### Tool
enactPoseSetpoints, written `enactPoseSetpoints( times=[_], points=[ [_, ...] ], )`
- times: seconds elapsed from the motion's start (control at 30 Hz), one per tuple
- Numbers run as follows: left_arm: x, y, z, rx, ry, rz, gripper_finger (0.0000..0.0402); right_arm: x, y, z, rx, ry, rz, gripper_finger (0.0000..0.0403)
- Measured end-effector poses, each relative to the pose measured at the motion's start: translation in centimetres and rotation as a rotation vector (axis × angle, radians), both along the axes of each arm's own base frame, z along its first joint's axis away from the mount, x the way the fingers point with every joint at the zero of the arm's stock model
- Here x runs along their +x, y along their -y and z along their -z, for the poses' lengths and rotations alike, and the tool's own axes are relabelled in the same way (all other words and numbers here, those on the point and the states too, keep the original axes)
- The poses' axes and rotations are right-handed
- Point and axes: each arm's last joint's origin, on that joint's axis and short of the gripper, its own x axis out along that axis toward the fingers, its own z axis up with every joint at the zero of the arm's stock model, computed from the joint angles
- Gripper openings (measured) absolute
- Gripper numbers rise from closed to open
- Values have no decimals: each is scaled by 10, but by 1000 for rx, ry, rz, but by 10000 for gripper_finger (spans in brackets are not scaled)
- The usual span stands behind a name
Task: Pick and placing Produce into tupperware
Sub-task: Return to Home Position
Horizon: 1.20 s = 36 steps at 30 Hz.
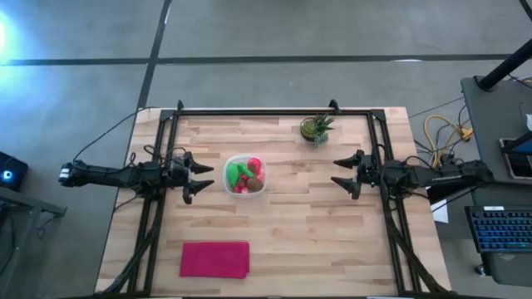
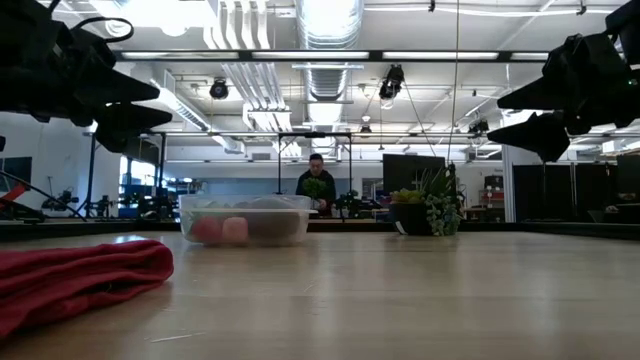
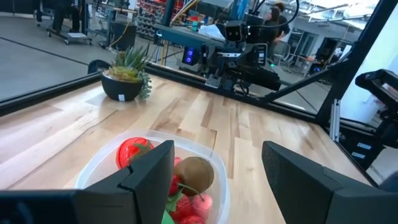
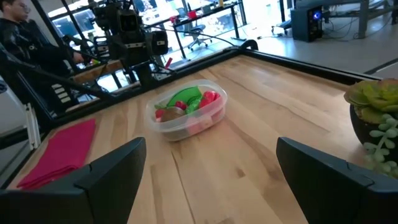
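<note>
The produce (image 1: 246, 175) lies heaped inside the tupperware (image 1: 232, 189), left of the table's middle, and little of it can be sorted out from above: a green mass on one side, red and pink on the other, a hint of brown. The left wrist view shows more, a brown kiwi-like lump (image 3: 198, 175) and a red piece (image 3: 129, 152), but one dark finger covers the container's near corner and the picture's edge cuts off the rest. From table height the clear wall shows only blurred pink lumps. The left gripper (image 1: 199, 181) hovers just beside the tupperware, not touching it, its fingers partly open with nothing between them. The right gripper (image 1: 339, 172) hangs well apart on the other side, spread and also empty. A broad strip of bare table (image 1: 316, 224) lies between it and the container. The potted plant (image 1: 317, 127) stands near the far edge, cut off at the side in the right wrist view. The magenta cloth (image 1: 215, 259) lies near the front left edge, well apart from everything; the low view shows only part of it. A dark rail frames the tabletop. In the room beyond, a person (image 2: 316, 180) stands partly hidden behind the tupperware.
</note>
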Motion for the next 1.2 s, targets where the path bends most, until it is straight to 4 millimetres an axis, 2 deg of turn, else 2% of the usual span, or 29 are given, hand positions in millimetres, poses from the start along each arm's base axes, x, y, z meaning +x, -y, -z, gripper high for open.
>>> enactPoseSetpoints(
  times=[1.2],
  points=[
    [1, 0, 2, 2, -20, 1, 230, 0, 0, 0, 0, 0, 0, 352]
  ],
)
